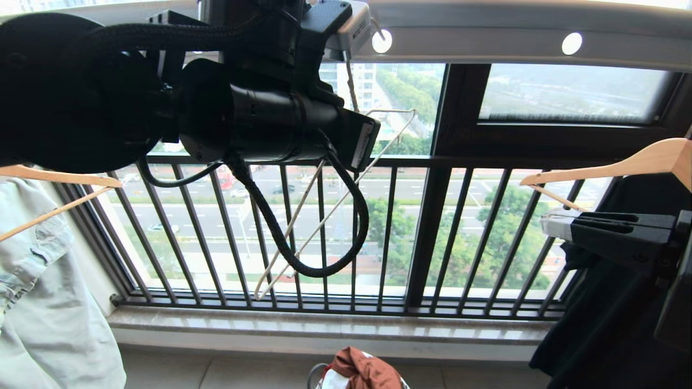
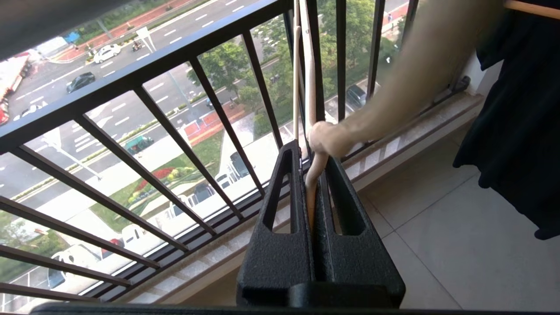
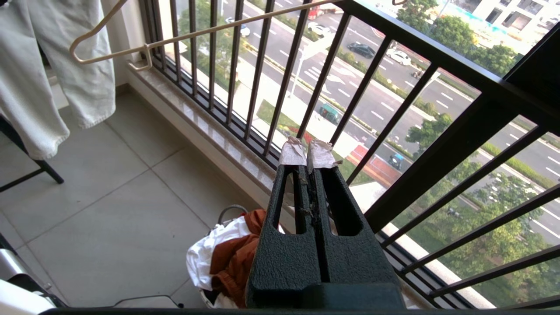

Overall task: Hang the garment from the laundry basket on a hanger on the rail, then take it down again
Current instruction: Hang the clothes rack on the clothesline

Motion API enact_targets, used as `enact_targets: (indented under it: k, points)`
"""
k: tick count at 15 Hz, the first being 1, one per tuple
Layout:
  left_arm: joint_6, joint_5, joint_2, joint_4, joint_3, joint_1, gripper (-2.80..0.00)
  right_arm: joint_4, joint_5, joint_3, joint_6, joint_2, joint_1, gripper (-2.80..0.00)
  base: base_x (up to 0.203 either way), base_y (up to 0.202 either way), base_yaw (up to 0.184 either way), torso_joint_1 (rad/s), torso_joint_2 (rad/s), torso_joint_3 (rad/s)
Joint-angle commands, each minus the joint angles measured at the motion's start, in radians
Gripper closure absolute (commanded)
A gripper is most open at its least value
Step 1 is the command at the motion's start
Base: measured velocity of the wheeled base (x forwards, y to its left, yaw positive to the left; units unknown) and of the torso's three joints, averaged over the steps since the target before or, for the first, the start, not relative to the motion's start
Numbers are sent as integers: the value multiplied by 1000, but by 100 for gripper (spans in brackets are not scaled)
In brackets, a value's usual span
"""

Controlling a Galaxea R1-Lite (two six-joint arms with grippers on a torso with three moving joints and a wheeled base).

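Left gripper point(image 2: 313, 175) — clamped on hanger point(image 2: 307, 87)

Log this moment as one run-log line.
left gripper: shut on hanger, raised near rail | right gripper: shut, empty, idle | garment: in laundry basket

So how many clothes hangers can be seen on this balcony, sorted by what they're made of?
thick light wooden hangers: 2
thin cream-white wire hanger: 1
Total: 3 hangers
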Motion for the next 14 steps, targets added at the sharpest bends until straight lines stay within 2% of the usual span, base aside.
enact_targets:
  k: [1, 8, 14]
  points:
    - [2, 4, 7, 1, -1, 0, 0, 2, -1, 0, -1, -1, 0, 0, 0, 0, 0, 0, 0, 0]
    - [23, 7, 64, 1, -53, 2, 0, 3, -1, 1, -1, -1, 0, 0, 0, 0, 0, 0, 0, 0]
    - [27, 7, 65, 1, -48, 14, 0, 3, -1, 1, -1, 2, 0, 0, 0, 0, 0, 0, 0, 0]
